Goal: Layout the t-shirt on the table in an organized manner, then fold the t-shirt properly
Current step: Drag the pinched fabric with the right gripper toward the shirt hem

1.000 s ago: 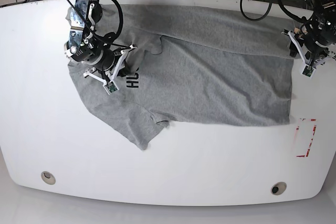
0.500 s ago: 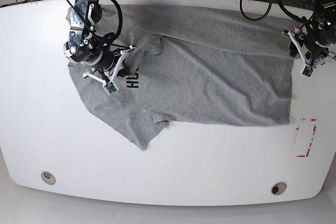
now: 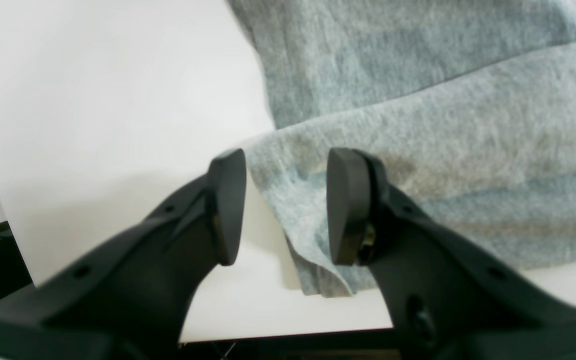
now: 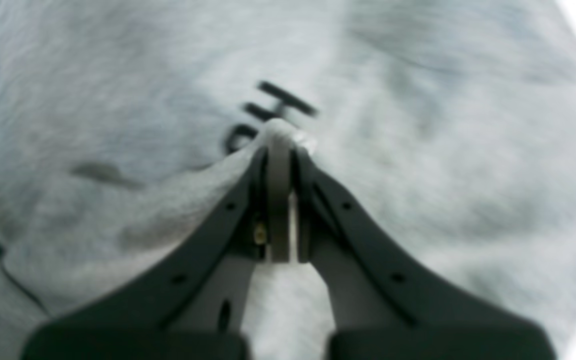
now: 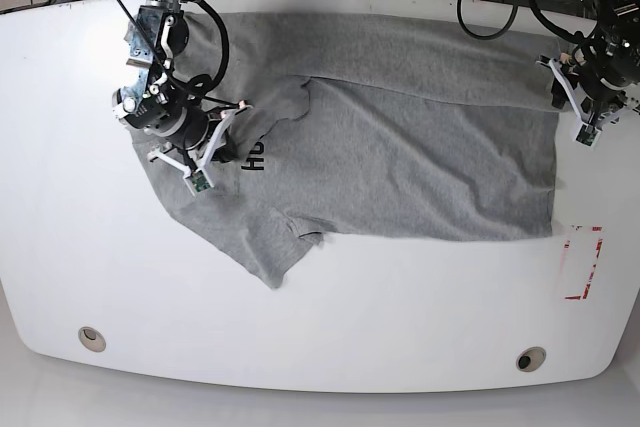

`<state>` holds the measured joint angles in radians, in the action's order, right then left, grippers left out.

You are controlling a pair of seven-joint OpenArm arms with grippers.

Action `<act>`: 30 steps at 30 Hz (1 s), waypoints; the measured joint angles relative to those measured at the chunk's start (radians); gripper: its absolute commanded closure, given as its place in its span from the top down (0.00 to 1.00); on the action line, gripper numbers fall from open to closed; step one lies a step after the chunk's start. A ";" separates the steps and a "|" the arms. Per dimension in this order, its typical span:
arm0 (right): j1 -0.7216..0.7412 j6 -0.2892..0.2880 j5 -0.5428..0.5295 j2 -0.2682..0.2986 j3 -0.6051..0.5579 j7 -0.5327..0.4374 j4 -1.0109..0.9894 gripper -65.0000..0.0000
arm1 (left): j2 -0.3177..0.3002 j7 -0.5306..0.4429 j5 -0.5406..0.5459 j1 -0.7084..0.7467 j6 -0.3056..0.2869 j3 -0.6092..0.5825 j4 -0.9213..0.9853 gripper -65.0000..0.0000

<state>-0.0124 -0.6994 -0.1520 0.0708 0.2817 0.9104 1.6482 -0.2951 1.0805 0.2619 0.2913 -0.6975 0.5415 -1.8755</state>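
The t-shirt lay partly spread across the far half of the table, still in the laying-out step. At the left, the right gripper had its fingers pinched on a fold of cloth beside dark lettering, an "H" and a rounded letter. At the right, the left gripper stood partly open above the hem corner.

- Bare table along the lower frame and left edge gives open passage.
- T-shirt covers the upper middle.
- Cables crowd the top edge.
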 measured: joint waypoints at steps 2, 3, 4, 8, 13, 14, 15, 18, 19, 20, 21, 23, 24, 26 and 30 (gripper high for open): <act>0.004 0.003 0.008 0.005 0.007 0.000 0.000 0.00 | 0.000 0.000 0.000 0.008 0.000 0.000 0.000 0.39; 0.006 0.003 0.010 0.005 0.006 -0.001 0.000 0.00 | 0.001 0.000 0.000 0.011 0.000 0.000 0.000 0.39; 0.008 0.003 0.010 0.007 0.006 0.000 0.000 0.00 | 0.002 0.000 0.000 0.014 0.000 0.000 0.000 0.39; 0.012 0.002 0.009 0.007 0.001 -0.001 0.000 0.05 | 0.001 0.000 0.000 0.013 0.000 0.000 0.001 0.39; 0.012 0.000 -0.001 0.008 0.000 -0.001 0.000 0.34 | 0.002 0.000 0.000 0.011 0.000 0.000 0.001 0.39; 0.012 0.001 0.000 0.010 0.000 -0.001 0.000 0.39 | 0.002 0.000 0.000 0.011 0.000 0.000 0.001 0.39; 0.012 0.001 0.000 0.010 0.000 0.000 0.000 0.49 | 0.002 0.000 0.000 0.011 0.000 -0.001 0.001 0.39; 0.011 0.002 0.000 0.013 0.002 0.000 0.006 0.66 | 0.002 0.000 0.000 0.010 0.000 -0.001 0.001 0.39; 0.011 0.002 0.005 0.013 0.002 0.000 0.013 0.71 | 0.002 0.000 0.000 0.010 0.000 -0.001 0.001 0.39; 0.010 0.001 0.007 0.013 0.002 0.000 0.021 0.75 | 0.002 0.000 0.000 0.010 0.000 -0.001 0.001 0.39; 0.010 0.001 0.006 0.013 0.002 0.000 0.028 0.79 | 0.002 0.000 0.000 0.010 0.000 -0.001 0.001 0.39; 0.013 0.000 0.006 0.021 0.000 -0.001 0.040 0.81 | 0.002 0.001 0.000 0.007 0.000 -0.001 0.001 0.39; 0.018 -0.001 0.002 0.030 -0.001 -0.001 0.040 0.81 | 0.003 0.001 0.000 0.001 0.000 -0.001 0.001 0.39; 0.035 -0.005 -0.002 0.052 -0.001 -0.001 0.039 0.78 | 0.005 0.005 -0.004 -0.021 0.000 -0.001 0.001 0.39; 0.095 -0.003 -0.001 0.086 0.052 -0.012 -0.013 0.72 | 0.004 0.003 -0.003 -0.087 -0.002 0.000 0.001 0.39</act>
<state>0.0826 -0.7021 -0.1532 0.1566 0.3340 0.8982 1.6352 -0.2909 1.0836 0.2592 0.2043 -0.6991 0.5415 -1.8748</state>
